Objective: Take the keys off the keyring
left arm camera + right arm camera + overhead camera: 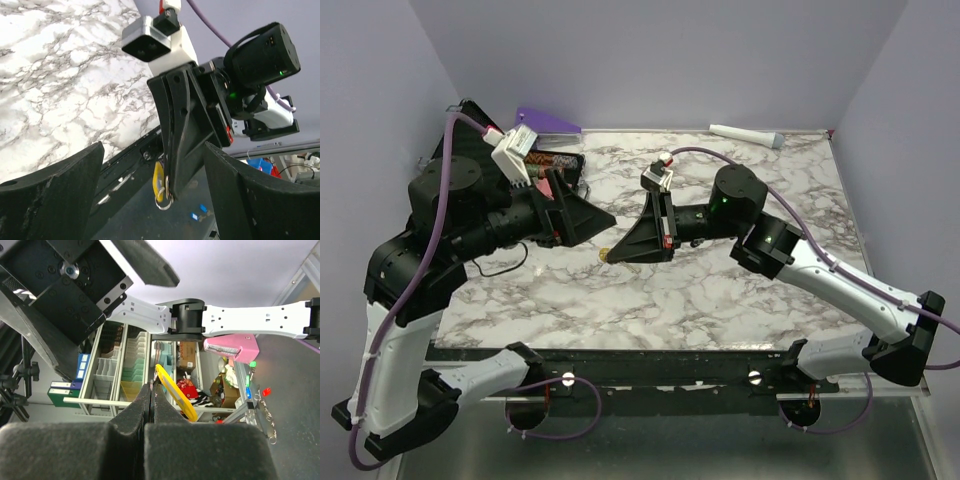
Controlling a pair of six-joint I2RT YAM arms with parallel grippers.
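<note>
The right gripper [152, 390] was clamped shut on the yellow keys [159, 181], with the keyring [166, 201] dangling at six o'clock below its tip. At ten o'clock overhead, the left gripper [595, 218] gaped wide, holding nothing. No key appeared removed yet.

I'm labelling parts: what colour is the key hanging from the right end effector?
Yellow. The key shows best in the left wrist view.

Left gripper [605, 218] left — keys [159, 181] at right gripper [618, 253] tip.
</note>
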